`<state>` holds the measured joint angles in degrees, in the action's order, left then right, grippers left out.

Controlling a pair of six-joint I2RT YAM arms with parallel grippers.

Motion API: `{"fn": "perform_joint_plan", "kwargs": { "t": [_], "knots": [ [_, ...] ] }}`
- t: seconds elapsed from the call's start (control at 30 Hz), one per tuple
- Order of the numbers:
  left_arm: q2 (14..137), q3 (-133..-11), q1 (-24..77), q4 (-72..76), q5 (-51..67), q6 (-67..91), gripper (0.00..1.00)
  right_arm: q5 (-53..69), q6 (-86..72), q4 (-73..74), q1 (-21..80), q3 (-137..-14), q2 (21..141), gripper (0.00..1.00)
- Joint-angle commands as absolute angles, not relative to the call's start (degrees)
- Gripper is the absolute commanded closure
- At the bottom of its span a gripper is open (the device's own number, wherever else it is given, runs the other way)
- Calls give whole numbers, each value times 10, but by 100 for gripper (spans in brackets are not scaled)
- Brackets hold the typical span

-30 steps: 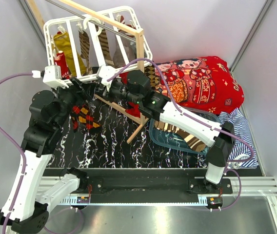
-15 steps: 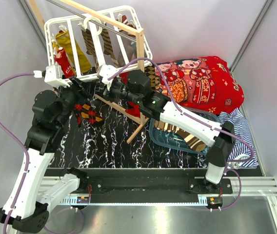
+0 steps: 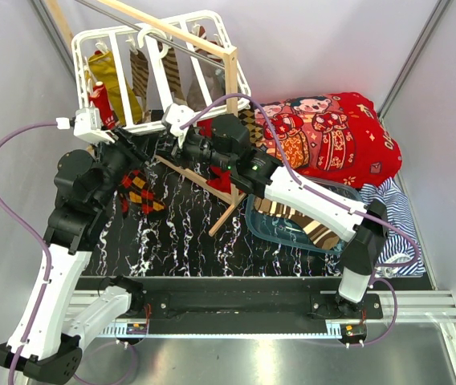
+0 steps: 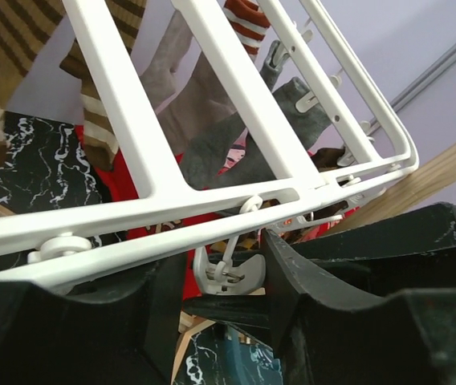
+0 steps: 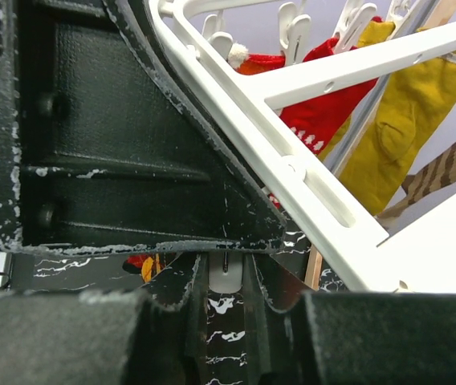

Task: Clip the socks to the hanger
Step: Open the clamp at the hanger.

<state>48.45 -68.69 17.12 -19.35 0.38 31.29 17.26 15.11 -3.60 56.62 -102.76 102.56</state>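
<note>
The white hanger (image 3: 79, 40) hangs at the back left with a mustard sock (image 3: 120, 84), a red sock (image 3: 99, 100) and brown striped socks (image 3: 141, 72) clipped on. My left gripper (image 3: 137, 147) is under its near bar, and the red-black-yellow argyle sock (image 3: 138, 191) is below it. In the left wrist view, my left gripper (image 4: 224, 297) has its fingers either side of a white clip (image 4: 228, 271) below the hanger (image 4: 124, 104). My right gripper (image 3: 169, 142) meets it from the right. In its wrist view my right gripper (image 5: 226, 297) is shut on that clip (image 5: 226, 277).
A bare-wood rack (image 3: 230, 80) carries the hanger, with one pole (image 3: 200, 178) slanting across the black marble table. A red cartoon blanket (image 3: 324, 128) lies at the back right. A blue basin (image 3: 270, 227) with a striped sock and a blue-white cloth (image 3: 392, 216) lie at the right.
My left gripper has shifted slightly right toward the hanger's near bar. The hanger and its socks have swung a little. My right gripper stays on the clip.
</note>
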Motion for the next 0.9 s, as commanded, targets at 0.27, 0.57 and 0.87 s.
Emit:
{"fn": "perform_joint_plan", "kwargs": {
  "t": [0.27, 0.57, 0.87],
  "knots": [
    [488, -686, 158, -162, -3, 304, 88, 225, 124, -30, 575, -1012, 976, 91],
    [489, -700, 158, -170, -2, 292, 89, 189, 117, -26, 575, -950, 916, 29],
    [490, -711, 158, -181, -6, 282, 87, 96, 106, 104, 573, -796, 776, 24]
  ]
}}
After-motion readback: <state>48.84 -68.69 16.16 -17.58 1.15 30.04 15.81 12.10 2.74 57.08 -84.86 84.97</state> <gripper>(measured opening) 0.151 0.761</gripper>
